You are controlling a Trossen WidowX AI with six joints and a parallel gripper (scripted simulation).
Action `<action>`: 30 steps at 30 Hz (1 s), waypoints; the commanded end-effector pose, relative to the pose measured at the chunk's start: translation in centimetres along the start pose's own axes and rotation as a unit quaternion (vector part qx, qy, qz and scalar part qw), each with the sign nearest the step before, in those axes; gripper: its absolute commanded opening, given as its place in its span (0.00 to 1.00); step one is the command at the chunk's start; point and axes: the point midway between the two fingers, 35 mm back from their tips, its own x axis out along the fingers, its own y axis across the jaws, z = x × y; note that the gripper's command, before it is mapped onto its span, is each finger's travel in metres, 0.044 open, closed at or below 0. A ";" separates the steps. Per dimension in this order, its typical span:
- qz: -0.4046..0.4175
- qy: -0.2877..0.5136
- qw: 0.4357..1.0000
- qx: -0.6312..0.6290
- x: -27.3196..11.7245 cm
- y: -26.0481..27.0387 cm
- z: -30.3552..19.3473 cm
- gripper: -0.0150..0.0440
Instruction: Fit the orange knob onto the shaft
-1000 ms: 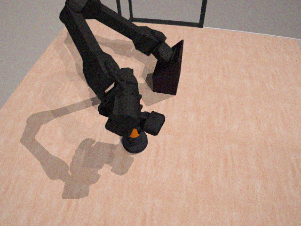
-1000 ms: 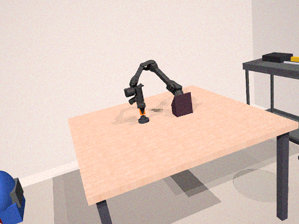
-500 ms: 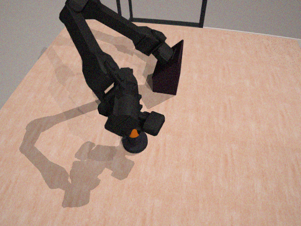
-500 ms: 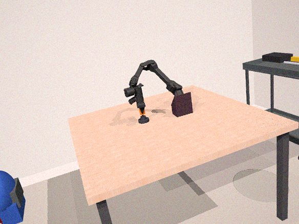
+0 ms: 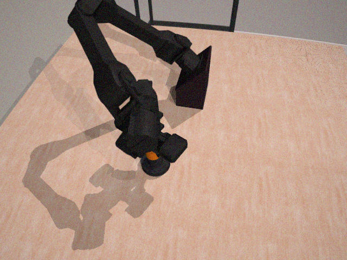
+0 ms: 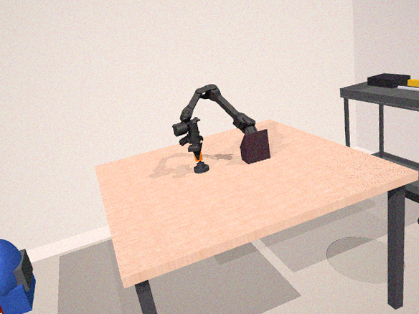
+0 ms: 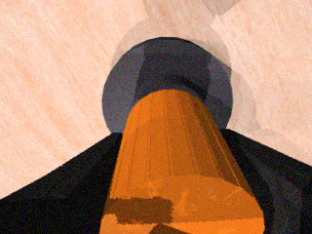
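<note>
The orange knob (image 5: 152, 155) (image 6: 199, 158) (image 7: 168, 114) is upright between the fingers of my gripper (image 6: 197, 156) (image 7: 171, 140), which is shut on it. The dark round pedestal (image 5: 155, 169) (image 6: 201, 168) (image 7: 116, 99) stands on the table directly below the knob. In the exterior view the knob's lower edge is above the pedestal's wide base, with a short dark part between them. The knob and fingers hide the shaft in the wrist view. I cannot tell whether the shaft's tip is in the hole, nor how the flat sides lie.
The wooden table (image 5: 252, 168) (image 6: 242, 201) bears the arm's dark base block (image 5: 191, 90) (image 6: 255, 146), behind the pedestal in the top view and to its right in the exterior view. A dark cart (image 6: 384, 97) stands beyond the table at the right.
</note>
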 end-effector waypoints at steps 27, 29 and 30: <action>0.000 -0.002 1.000 0.007 0.2 -0.1 -0.5 0.25; 0.000 -0.002 1.000 0.007 0.2 -0.1 -0.5 0.25; 0.000 -0.002 1.000 0.007 0.2 -0.1 -0.5 0.25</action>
